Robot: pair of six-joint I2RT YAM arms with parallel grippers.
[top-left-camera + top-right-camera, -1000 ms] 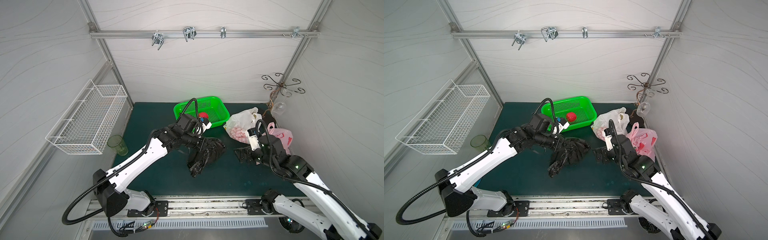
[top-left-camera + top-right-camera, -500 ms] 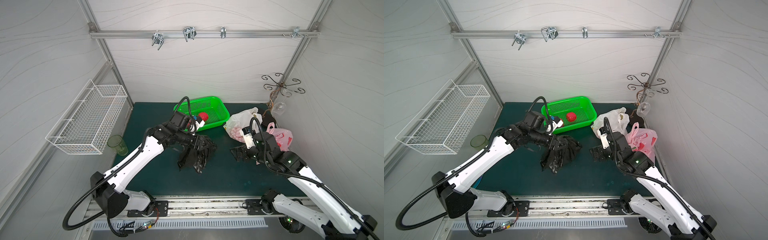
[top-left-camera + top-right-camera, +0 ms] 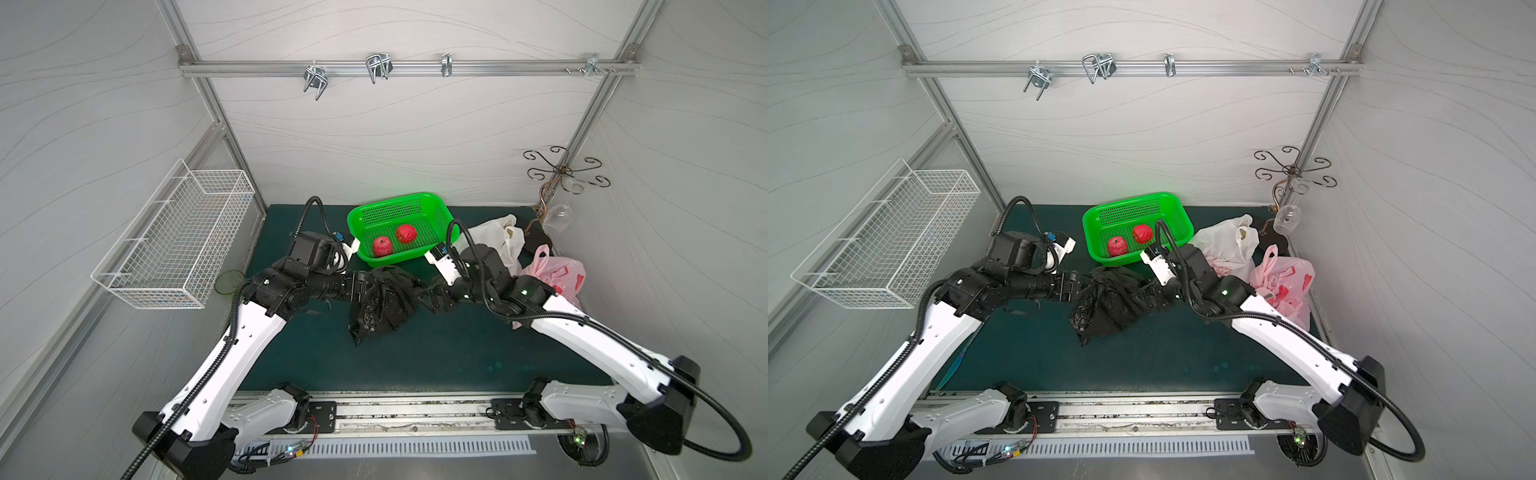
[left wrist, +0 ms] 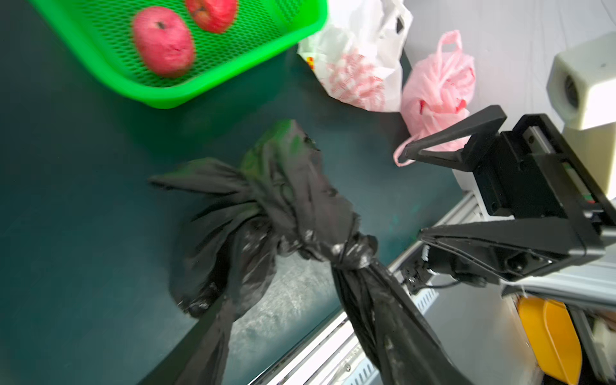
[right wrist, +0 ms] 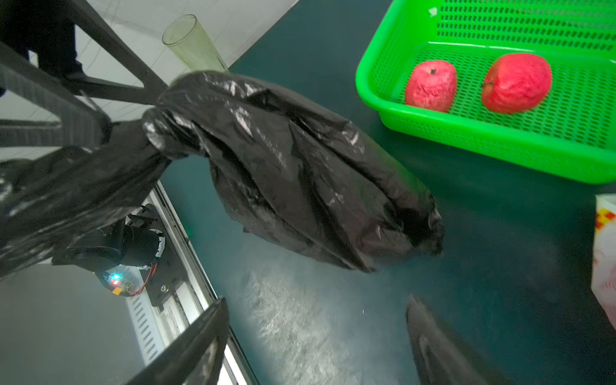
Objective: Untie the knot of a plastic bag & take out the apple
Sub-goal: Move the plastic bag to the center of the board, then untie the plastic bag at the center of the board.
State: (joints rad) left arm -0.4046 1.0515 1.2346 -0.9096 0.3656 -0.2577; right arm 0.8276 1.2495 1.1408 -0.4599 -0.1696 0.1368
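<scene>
At the middle of the surface (image 3: 457,353), the black bag (image 3: 382,303) is between both arms, its knot (image 4: 350,255) tied. The left end effector (image 3: 362,289) is released, jaws spread, with the bag's strands draped over them. The right end effector (image 4: 411,195) is released too, just right of the knot and apart from it. Two apples (image 3: 382,246) lie in the far basket (image 3: 432,208).

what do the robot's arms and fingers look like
The left arm and right arm have white shells with black joints, each trailed by a black ribbed cable. The left gripper and right gripper are black, with tapering fingers and a white camera block at each. A green light glows on the right arm.
</scene>
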